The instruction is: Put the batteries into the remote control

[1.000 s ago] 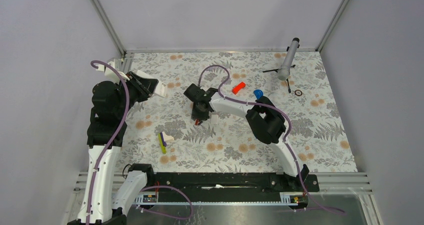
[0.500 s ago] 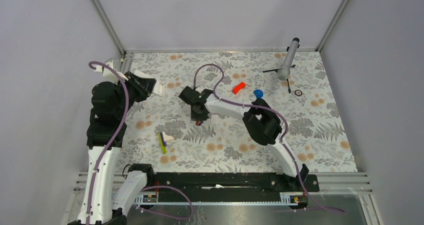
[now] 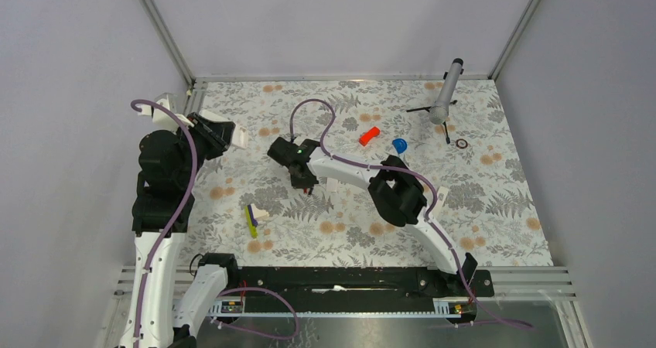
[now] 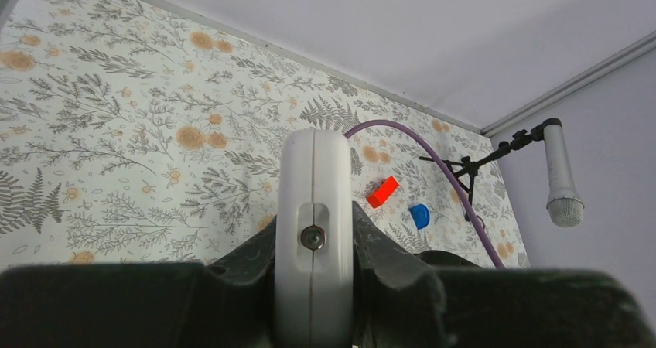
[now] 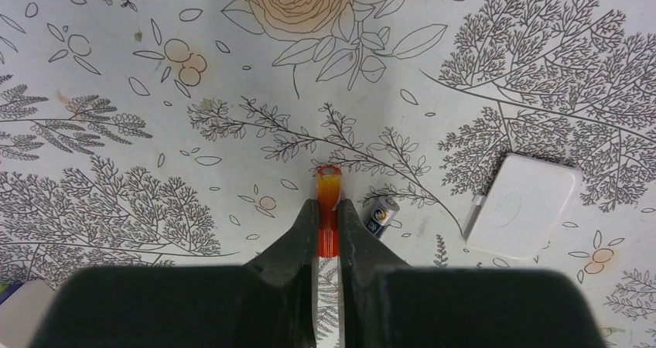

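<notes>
Clamped in the right gripper point(image 5: 328, 213), low centre of the wrist frame: a red battery point(image 5: 328, 187), tip poking up-frame. Just right of it, flat on the floral table point(image 5: 155, 93), a blue battery point(image 5: 380, 213); further right, a white battery cover point(image 5: 522, 205). Gripped edge-on in the left gripper point(image 4: 313, 243), bottom centre: the remote control point(image 4: 313, 170).

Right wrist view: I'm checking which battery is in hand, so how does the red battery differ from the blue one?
The red battery is clamped in the right gripper; the blue battery lies loose on the table beside it. The red one points up-frame; the blue one lies at a slant. Both are small cylinders.
</notes>
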Available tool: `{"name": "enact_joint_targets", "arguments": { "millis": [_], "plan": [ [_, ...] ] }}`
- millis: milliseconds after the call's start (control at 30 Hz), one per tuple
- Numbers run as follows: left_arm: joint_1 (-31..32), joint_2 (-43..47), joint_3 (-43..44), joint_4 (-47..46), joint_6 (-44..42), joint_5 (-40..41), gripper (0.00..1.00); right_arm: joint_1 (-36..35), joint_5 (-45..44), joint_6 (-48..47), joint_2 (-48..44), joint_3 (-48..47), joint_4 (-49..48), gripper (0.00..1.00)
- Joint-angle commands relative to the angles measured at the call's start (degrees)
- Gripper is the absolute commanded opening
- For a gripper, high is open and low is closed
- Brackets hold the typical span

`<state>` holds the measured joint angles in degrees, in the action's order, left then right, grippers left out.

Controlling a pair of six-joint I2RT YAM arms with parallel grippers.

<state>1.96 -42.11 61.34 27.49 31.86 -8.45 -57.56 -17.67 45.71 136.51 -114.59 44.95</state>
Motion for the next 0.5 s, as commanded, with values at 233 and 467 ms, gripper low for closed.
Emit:
{"name": "enact_joint_targets", "arguments": {
  "millis": [233, 467],
  "plan": [
    [-0.2, 0.96, 1.54, -1.38, -0.79, 1.96, 0.0, -1.02, -2.65, -4.08, -0.35, -5.59, -2.38, 0.0],
    [-0.2, 1.17, 0.17, -2.49, -1.12, -2.48, 0.0, 1.67, -2.33, -3.99, -12.8, -4.99, -1.73, 0.0]
  ]
}}
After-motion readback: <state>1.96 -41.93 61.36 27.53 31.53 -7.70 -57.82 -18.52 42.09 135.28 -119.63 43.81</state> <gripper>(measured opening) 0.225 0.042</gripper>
